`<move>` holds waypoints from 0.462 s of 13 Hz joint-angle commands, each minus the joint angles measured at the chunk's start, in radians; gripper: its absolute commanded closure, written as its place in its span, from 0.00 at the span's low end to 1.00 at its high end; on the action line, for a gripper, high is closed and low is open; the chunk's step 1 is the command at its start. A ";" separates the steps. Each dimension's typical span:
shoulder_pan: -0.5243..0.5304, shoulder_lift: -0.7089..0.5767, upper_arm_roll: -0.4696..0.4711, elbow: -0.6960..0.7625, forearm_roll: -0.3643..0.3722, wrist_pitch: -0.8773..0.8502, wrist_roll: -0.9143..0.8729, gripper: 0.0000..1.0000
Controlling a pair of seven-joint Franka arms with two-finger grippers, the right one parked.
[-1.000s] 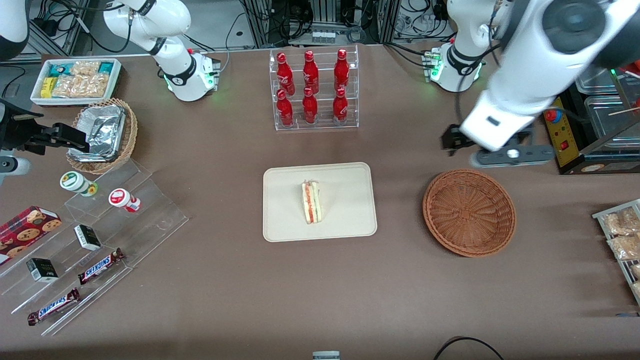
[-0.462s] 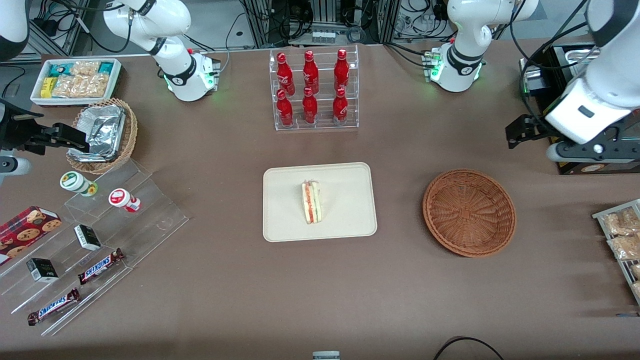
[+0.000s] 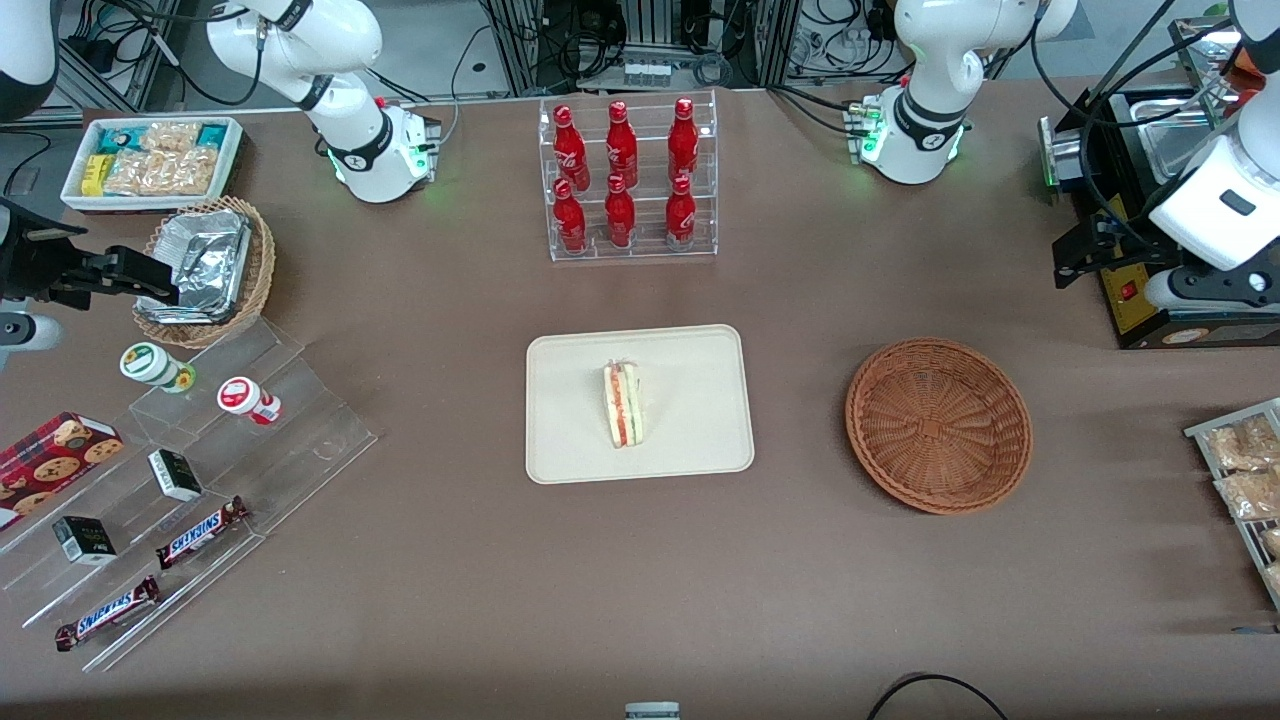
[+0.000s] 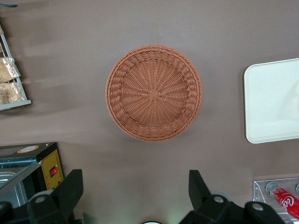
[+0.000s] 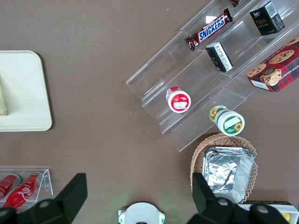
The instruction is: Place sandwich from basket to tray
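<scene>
We see the wicker basket [image 3: 938, 425] empty and the sandwich [image 3: 623, 403] lying on the tray [image 3: 700, 440], so we judge the placement done. Farther off, our gripper [image 4: 135, 198], fingers spread and holding nothing, has pulled away toward the working arm's end.

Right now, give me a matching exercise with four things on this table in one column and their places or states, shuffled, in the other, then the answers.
Things:
1. sandwich
2. basket
3. gripper
4. red bottles

Places or states:
A. holds nothing
B. stand in the clear rack
C. lies on the tray
D. open, raised above the table toward the working arm's end, holding nothing

Pairs: 1-C, 2-A, 3-D, 4-B
</scene>
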 commanded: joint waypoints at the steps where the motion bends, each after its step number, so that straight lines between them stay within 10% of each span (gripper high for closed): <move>1: -0.007 -0.035 0.035 -0.029 -0.029 -0.001 0.032 0.00; 6: -0.005 -0.021 0.057 -0.001 -0.035 -0.005 0.023 0.00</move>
